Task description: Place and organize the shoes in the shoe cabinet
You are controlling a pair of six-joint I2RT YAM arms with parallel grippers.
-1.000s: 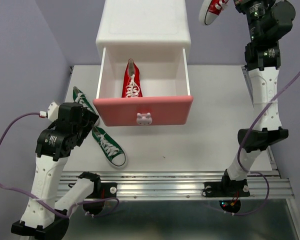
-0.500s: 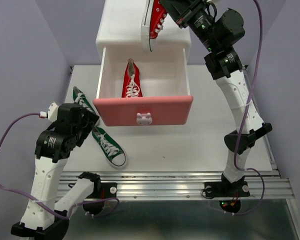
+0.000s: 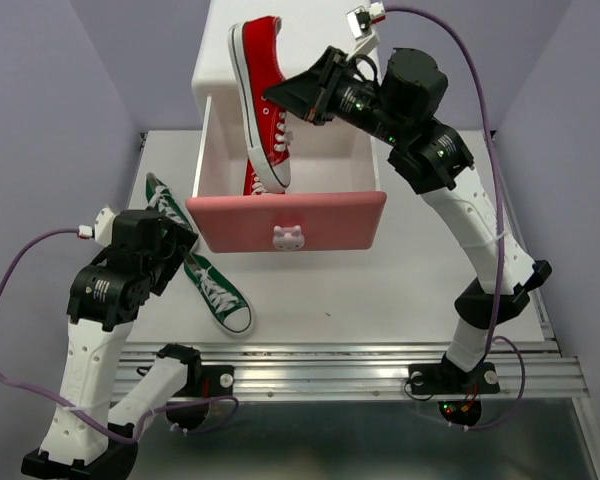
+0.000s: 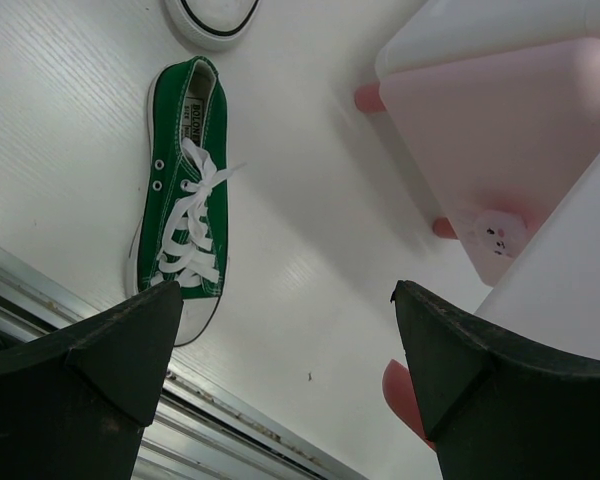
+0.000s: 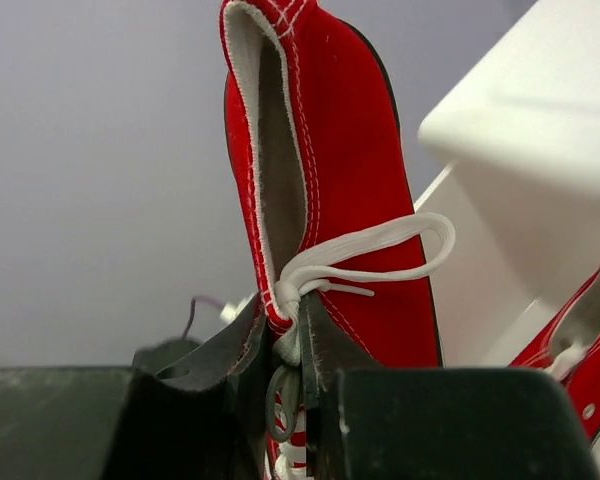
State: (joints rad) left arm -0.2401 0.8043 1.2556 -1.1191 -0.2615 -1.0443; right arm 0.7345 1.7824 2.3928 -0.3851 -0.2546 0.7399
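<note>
Sneaker (image 3: 258, 90), red, pinched by right gripper (image 3: 290, 100), hides most of mate (image 3: 248, 186) in drawer (image 3: 280, 215); left gripper (image 4: 288, 300) spread wide, empty.

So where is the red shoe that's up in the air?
In the top view, the red shoe hangs from the right claw, above the open pink drawer where the other red shoe lies.

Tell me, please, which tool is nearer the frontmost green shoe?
Left. The left tool hangs open beside the green shoe; the right tool holds a red shoe over the drawer.
</note>
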